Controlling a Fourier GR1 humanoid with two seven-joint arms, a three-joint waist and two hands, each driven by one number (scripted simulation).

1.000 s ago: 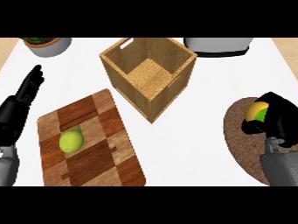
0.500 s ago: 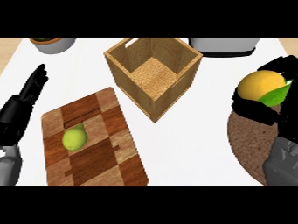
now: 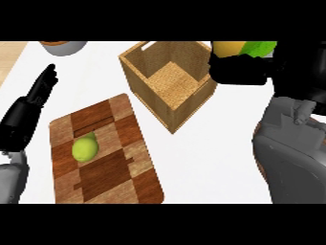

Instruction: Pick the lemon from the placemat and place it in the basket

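My right hand [image 3: 254, 72] is raised at the upper right, its fingers curled round a yellow-and-green lemon [image 3: 237, 48] whose lower half is hidden by the hand. It hangs right beside the right rim of the open wooden basket [image 3: 167, 83], partly over it. The placemat is hidden behind my right forearm. At the left edge my left hand [image 3: 26, 112] rests open, fingers pointing up and away.
A striped wooden cutting board [image 3: 116, 165] lies at the lower middle with a yellow-green fruit [image 3: 85, 148] on it. A plant pot shows at the top left. My grey right forearm [image 3: 296, 153] fills the lower right.
My right hand has risen with the lemon and moved left and away, from over the placemat to beside the basket's right rim. The left hand has kept still.
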